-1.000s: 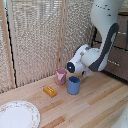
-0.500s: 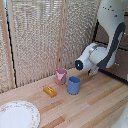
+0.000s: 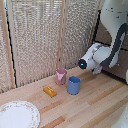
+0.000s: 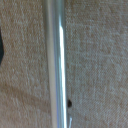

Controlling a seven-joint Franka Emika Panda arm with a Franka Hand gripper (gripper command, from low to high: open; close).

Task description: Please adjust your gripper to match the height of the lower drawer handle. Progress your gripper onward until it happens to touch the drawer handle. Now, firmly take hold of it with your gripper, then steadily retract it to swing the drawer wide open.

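Observation:
In the wrist view the drawer handle (image 4: 56,64) is a silvery bar running straight up and down the picture, very close, against the grainy brown drawer front (image 4: 100,60). One dark finger (image 4: 1,50) shows at the picture's edge, well apart from the bar; the other finger is out of frame. In the exterior view my gripper (image 3: 98,70) ends the white arm at the exterior view's right, up against the dark brown drawer (image 3: 119,71). The arm hides the handle there.
A pink cup (image 3: 61,76), a blue cup (image 3: 74,85) and a small orange block (image 3: 50,92) stand on the wooden table (image 3: 95,107). A patterned plate (image 3: 17,115) lies at the front left. A woven screen (image 3: 40,35) forms the back wall.
The arm's end has moved toward the exterior view's right, closer to the brown drawers. The cups, block and plate have not moved.

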